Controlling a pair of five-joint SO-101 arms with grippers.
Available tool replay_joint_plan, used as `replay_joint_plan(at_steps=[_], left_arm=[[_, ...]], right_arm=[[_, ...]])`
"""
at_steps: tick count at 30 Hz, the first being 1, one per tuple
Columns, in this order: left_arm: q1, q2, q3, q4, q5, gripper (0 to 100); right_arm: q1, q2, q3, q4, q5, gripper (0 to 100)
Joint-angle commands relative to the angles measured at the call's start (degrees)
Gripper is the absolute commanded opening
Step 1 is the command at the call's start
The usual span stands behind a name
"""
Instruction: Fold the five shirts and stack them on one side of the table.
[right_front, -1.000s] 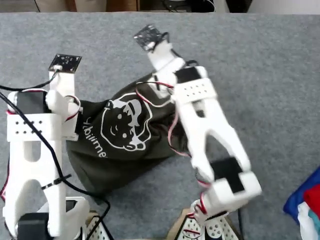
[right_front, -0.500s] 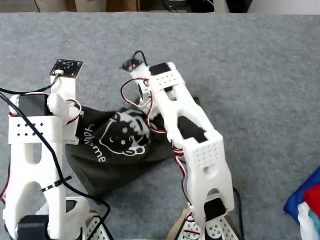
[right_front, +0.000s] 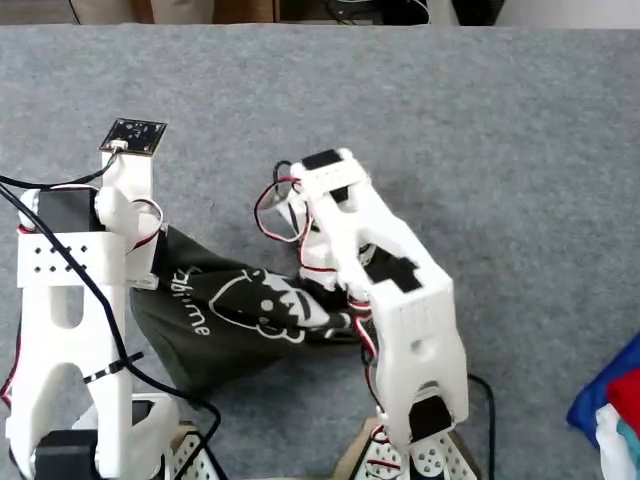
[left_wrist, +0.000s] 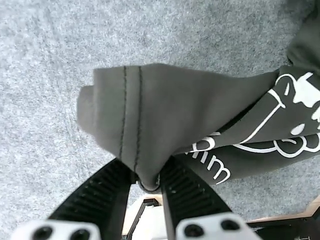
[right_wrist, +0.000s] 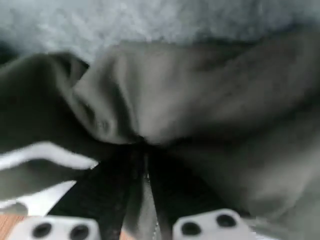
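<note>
The right gripper (right_wrist: 141, 155), clamped on the dark shirt (right_front: 235, 320), has dragged its far edge down-frame, bunching it up at its right end while the left gripper (left_wrist: 146, 181) pinches its hem, but no fold looks made yet

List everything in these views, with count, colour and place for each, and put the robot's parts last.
shirt: one, dark grey with a white cartoon print, bunched on the table between the two arms, held at two ends.
pile of clothes: one, blue, red, white and teal, at the table's right edge on the robot's side, cut off by the picture's edge.
table: one, covered in grey felt-like cloth, under everything.
left arm: one, white with black motors, at the shirt's left.
right arm: one, white, bent over the shirt's right end.
left gripper: one, black fingers, pinching the shirt's stitched hem.
right gripper: one, black fingers, shut on a fold of the shirt.
</note>
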Motion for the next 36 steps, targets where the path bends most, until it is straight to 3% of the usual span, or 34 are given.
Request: replay_joint_plan(at_steps=[1, 6, 10, 14, 20, 29, 36], left_arm=[[-0.62, -1.71, -0.62, 0.53, 0.0, 2], [-0.62, -1.71, -0.62, 0.53, 0.0, 2], [-0.62, -1.71, -0.62, 0.53, 0.0, 2], [-0.62, -1.71, -0.53, 0.53, 0.0, 2], [-0.62, -1.71, -0.35, 0.53, 0.0, 2], [-0.7, -1.71, -0.62, 0.53, 0.0, 2], [-0.62, -1.63, -0.62, 0.53, 0.0, 2]], right_arm=[[1.45, -9.98, -0.57, -1.58, 0.09, 0.8], [3.56, -12.18, -1.1, -15.47, 0.26, 0.8], [4.35, -5.32, -1.19, -31.03, 0.0, 0.7], [4.0, 1.63, -4.09, -39.21, -0.09, 0.6], [5.23, 8.04, -20.97, -39.12, -0.18, 0.6], [11.3, 13.49, -47.16, -38.86, -9.05, 0.6], [14.73, 13.76, -60.62, -23.03, -9.05, 0.8]])
